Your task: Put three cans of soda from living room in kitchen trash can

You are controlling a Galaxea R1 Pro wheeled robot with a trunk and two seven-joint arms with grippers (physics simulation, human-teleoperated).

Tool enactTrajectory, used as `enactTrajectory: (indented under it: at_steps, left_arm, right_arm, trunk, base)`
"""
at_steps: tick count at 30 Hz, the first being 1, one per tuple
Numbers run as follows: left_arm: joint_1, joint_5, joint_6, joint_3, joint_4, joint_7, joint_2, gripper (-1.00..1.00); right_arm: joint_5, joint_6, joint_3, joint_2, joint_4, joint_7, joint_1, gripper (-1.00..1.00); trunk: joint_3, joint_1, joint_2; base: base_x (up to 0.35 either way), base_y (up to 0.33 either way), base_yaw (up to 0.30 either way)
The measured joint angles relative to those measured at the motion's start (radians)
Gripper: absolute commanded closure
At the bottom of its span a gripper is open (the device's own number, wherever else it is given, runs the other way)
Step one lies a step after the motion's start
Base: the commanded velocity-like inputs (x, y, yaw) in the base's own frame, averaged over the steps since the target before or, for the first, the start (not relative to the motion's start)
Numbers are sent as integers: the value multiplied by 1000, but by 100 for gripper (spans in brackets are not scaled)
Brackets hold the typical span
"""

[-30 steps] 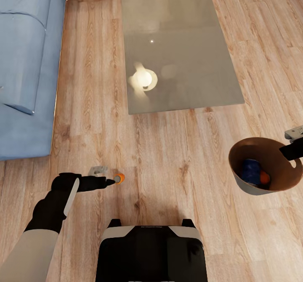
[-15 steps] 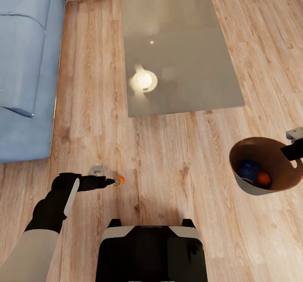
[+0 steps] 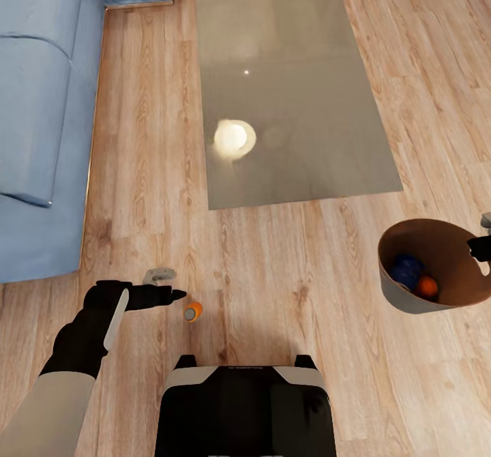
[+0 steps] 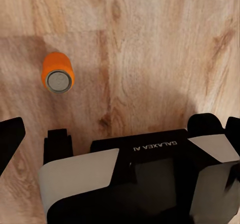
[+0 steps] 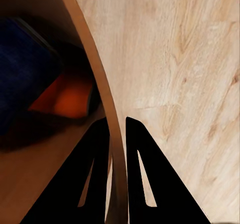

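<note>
An orange can [image 3: 193, 311] lies on the wood floor [image 3: 286, 266] just right of the left gripper [image 3: 179, 295], whose jaw state I cannot tell. The right gripper [image 5: 116, 129] pinches the bin's [image 3: 392, 286] rim; a blue can [image 3: 406, 271] and an orange one [image 3: 427, 286] sit inside.

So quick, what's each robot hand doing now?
Left gripper: open, empty; the orange soda can is loose below it.
Right gripper: shut on the round brown-lined bucket's wall.

Orange soda can [image 3: 193, 312] on light wood-grain floor [image 3: 286, 266].
</note>
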Motion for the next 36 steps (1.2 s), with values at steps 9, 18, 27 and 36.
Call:
enactTrajectory:
  at_steps: [9, 18, 27, 36]
  left_arm:
    - [0, -4, 2, -1, 0, 1, 0, -100]
    - [0, -7, 7, -3, 9, -2, 0, -100]
    - [0, -7, 10, -3, 11, -5, 0, -100]
    - [0, -6, 10, -3, 11, -6, 0, -100]
  right_arm:
    - [0, 0, -2, 1, 1, -8, 9, 100]
    - [1, -1, -3, 5, 1, -4, 21, 100]
    - [-1, 0, -50, 18, -7, -8, 57, 100]
    - [0, -1, -98, 31, -43, 0, 86, 100]
  trunk:
    - [9, -11, 21]
    - [37, -46, 84]
    - [66, -80, 147]
    - [106, -115, 210]
  base:
    - [7, 1, 0]
    - [0, 0, 0]
    - [0, 0, 0]
    - [0, 0, 0]
